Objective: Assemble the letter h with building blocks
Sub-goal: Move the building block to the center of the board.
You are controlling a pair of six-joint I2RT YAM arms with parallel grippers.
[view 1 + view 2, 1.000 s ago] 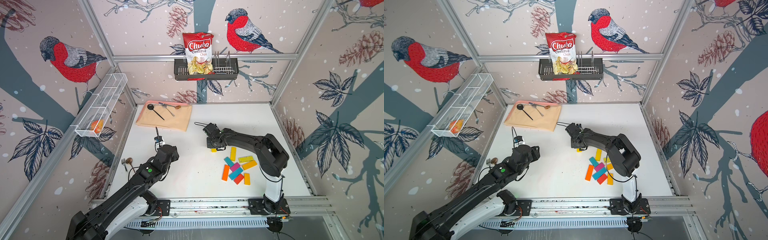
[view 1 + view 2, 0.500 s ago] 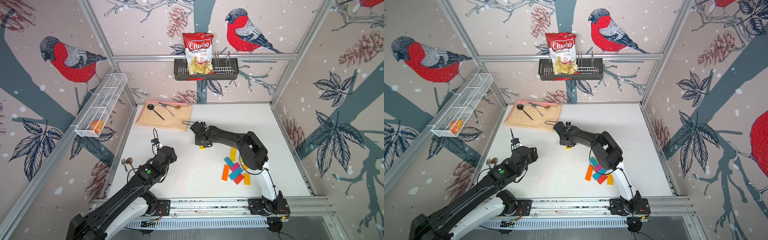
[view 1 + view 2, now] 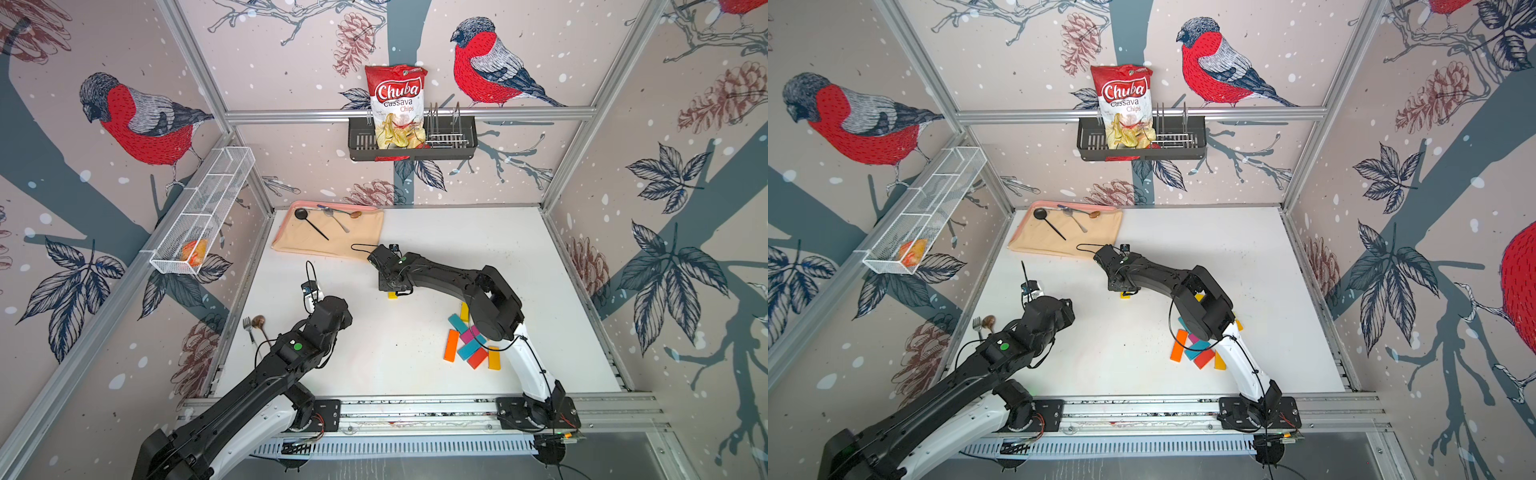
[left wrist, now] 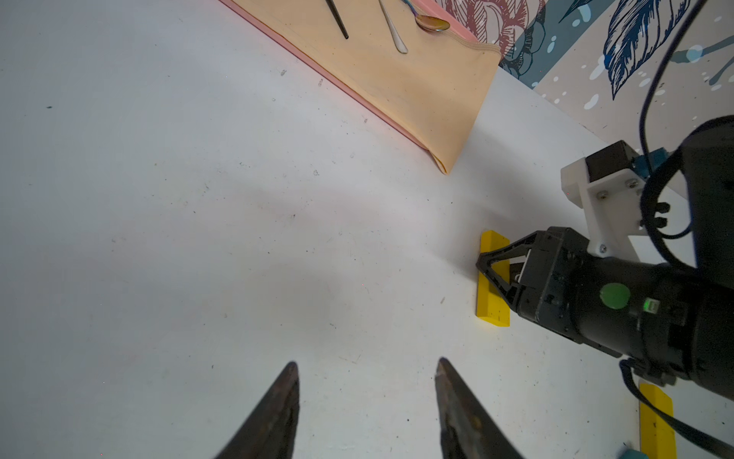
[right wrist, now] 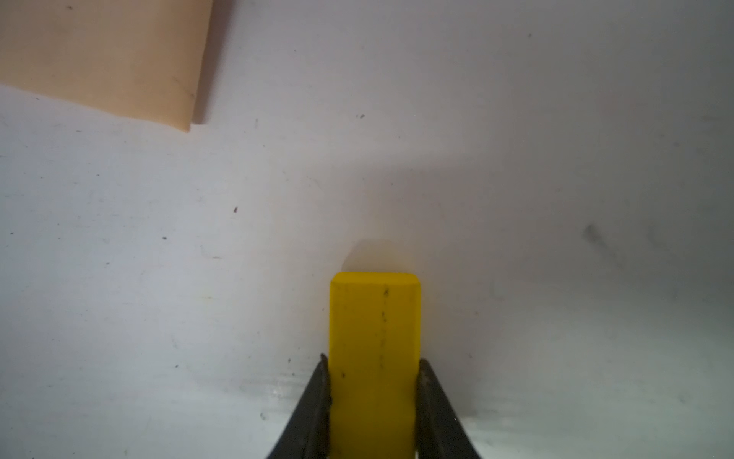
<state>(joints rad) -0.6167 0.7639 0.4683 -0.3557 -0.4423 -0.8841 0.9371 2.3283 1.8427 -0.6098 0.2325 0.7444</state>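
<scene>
Right claw [image 5: 373, 363] clamps a yellow block [image 3: 393, 295] mid-frame, likely seeding the h clear of the pile [image 3: 469, 350]; left claw [image 4: 365, 367] apart, empty.

Lab test cell, aluminium frame [image 3: 407, 113], bird-print walls [image 3: 145, 120]

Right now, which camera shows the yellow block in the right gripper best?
The right wrist view: the yellow block fills the centre, clamped by the right gripper. The left wrist view shows it side-on, partly behind the gripper. In both top views only a yellow sliver peeks out under it.
</scene>
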